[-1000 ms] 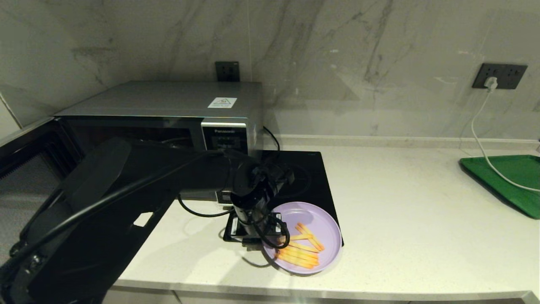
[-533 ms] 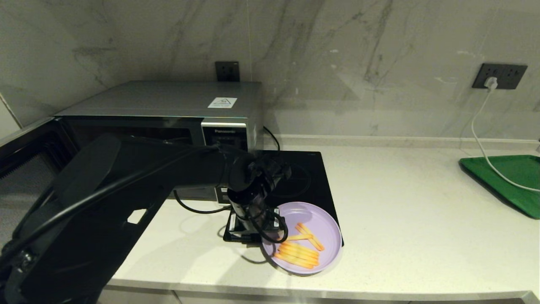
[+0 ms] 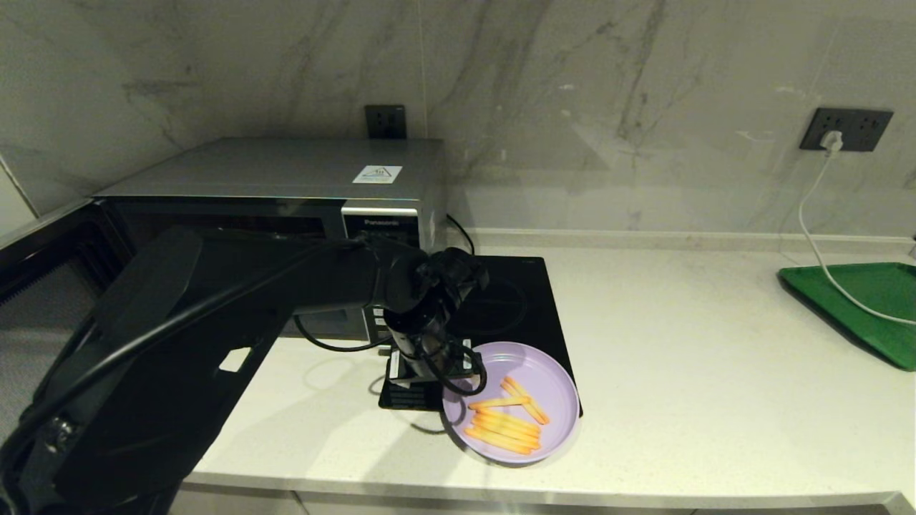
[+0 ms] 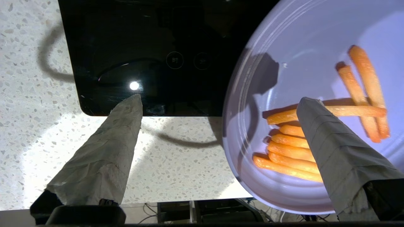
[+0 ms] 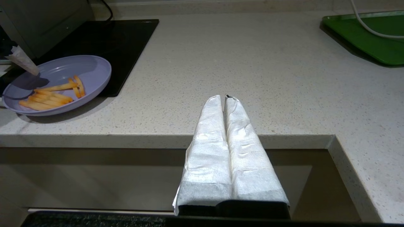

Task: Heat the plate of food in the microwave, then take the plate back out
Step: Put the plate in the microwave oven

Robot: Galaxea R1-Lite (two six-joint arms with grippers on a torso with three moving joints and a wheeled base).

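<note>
The lilac plate of food rests on the counter near its front edge, overlapping the hob's front right corner. Several orange fries lie in it. My left gripper hangs open just above the plate's left rim. In the left wrist view the left gripper has one finger over the fries and plate, and the other finger over the counter. The silver microwave stands at the back left with its door swung open. My right gripper is shut and empty, parked above the level of the counter's front edge.
The black induction hob lies beside the microwave, under the plate's far edge. A green tray sits at the far right with a white cable running onto it from a wall socket. The counter's front edge is close to the plate.
My left wrist has lifted and drawn back slightly toward the microwave, away from the plate's left rim. The plate has stayed in place.
</note>
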